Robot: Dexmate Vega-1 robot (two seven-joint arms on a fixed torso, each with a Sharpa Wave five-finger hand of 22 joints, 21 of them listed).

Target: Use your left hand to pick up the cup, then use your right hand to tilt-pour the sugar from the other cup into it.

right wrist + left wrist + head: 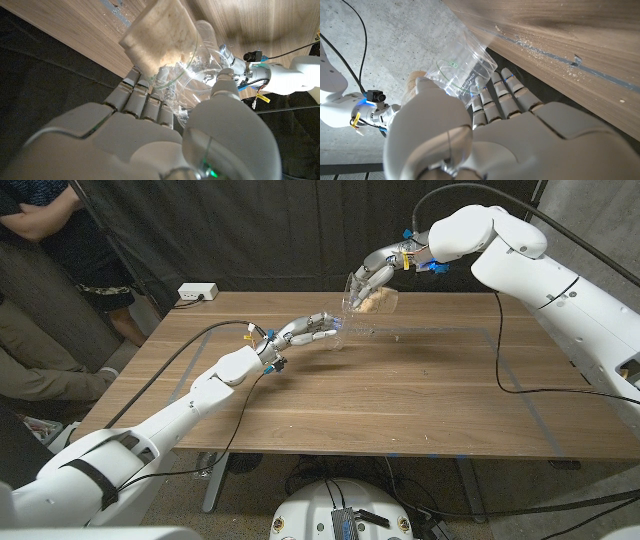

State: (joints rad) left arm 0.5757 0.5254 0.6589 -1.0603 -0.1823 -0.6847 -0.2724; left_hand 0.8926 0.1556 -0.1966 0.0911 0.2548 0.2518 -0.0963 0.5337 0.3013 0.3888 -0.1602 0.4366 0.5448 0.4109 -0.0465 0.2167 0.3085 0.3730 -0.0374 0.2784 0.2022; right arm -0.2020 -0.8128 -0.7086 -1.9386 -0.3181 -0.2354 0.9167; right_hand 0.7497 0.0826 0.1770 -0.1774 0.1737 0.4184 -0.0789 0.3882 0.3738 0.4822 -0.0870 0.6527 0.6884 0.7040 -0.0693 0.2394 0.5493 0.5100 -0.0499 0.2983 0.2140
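In the head view my left hand (303, 331) holds an empty clear cup (330, 328) just above the table's back middle. Over it, my right hand (378, 273) grips a second clear cup (369, 301) with pale brown sugar in it, tipped down toward the empty one. The left wrist view has my left hand (470, 135) wrapped around the empty cup (465, 75), with the sugar cup (411, 82) partly hidden behind the thumb. In the right wrist view my right hand (150, 135) holds the tilted sugar cup (160, 40), its mouth close to the empty cup (207, 55).
A white power strip (195, 293) lies at the table's back left corner. A person (40, 250) sits off the table's left side. Blue tape lines (497, 340) mark the wooden table (400, 400). Black cables run over the table from both arms.
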